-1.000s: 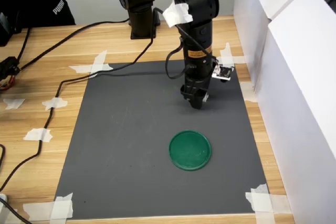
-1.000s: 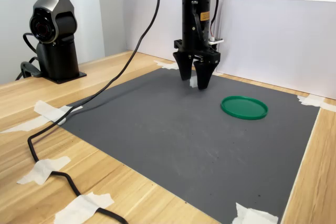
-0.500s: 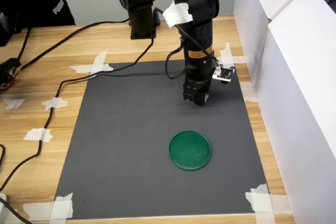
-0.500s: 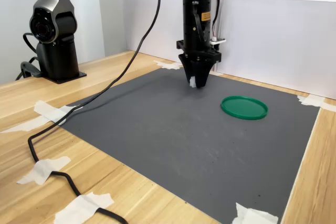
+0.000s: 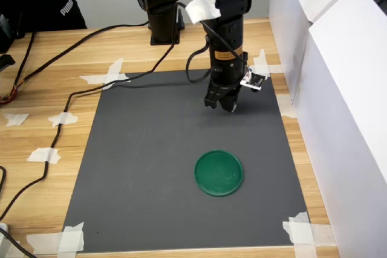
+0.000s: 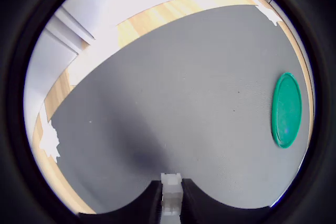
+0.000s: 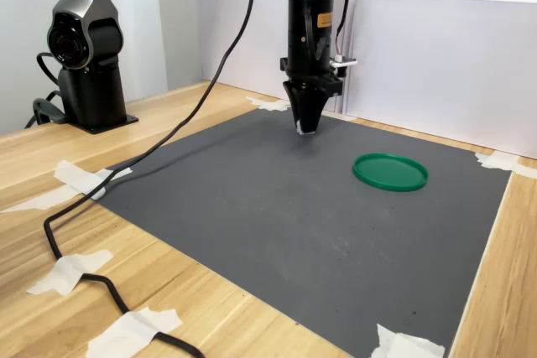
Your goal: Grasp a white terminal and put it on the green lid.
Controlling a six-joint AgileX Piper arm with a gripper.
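The wrist view shows a small white terminal (image 6: pixel 171 192) pinched between the two black fingers, above the dark mat. My gripper (image 5: pixel 221 104) hangs over the far right part of the grey mat (image 5: pixel 151 167) in the first exterior view, shut on that piece and lifted off the surface. In the second exterior view the gripper (image 7: pixel 305 127) points straight down and a bit of white shows at its tip. The round green lid (image 5: pixel 218 173) lies flat on the mat, nearer the front, apart from the gripper. It also appears as the green lid (image 7: pixel 390 171) and the green lid (image 6: pixel 286 110).
A white wall panel (image 5: pixel 338 89) stands along the first exterior view's right. A black robot arm base sits behind the mat, and a black cable (image 5: pixel 78 95) trails across the wood on the left. White tape pieces (image 5: pixel 109 75) hold the mat's corners.
The fingers closed on the white terminal a moment ago. Since then the gripper has risen off the mat and drifted slightly toward the back, carrying the piece.
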